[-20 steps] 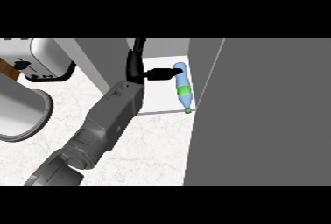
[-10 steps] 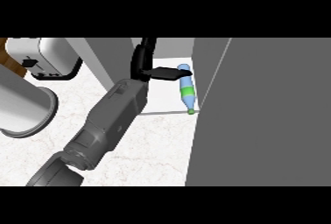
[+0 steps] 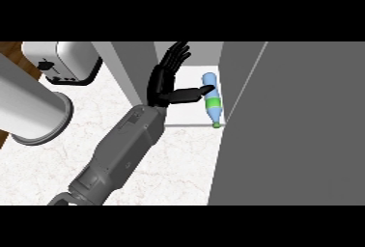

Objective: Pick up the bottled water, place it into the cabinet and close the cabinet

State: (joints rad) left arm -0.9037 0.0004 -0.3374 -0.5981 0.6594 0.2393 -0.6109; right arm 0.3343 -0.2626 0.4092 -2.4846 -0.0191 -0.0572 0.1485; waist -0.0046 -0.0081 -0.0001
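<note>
Left hand [image 3: 163,86] open, fingers straight, thumb against slim translucent-blue bottled water [image 3: 212,103], green-banded.

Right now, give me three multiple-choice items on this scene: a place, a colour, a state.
1. The bottled water is: A lying on the cabinet floor; B lifted in the left hand; C atop the cabinet door.
2. The band round the bottle is: A red; B green; C yellow.
3. The left hand's fingers are: A curled round the bottle; B balled up; C straight.
A: it lies on its side beside the open door. B: green band, blue body. C: they are straight; only the thumb reaches the bottle.
</note>
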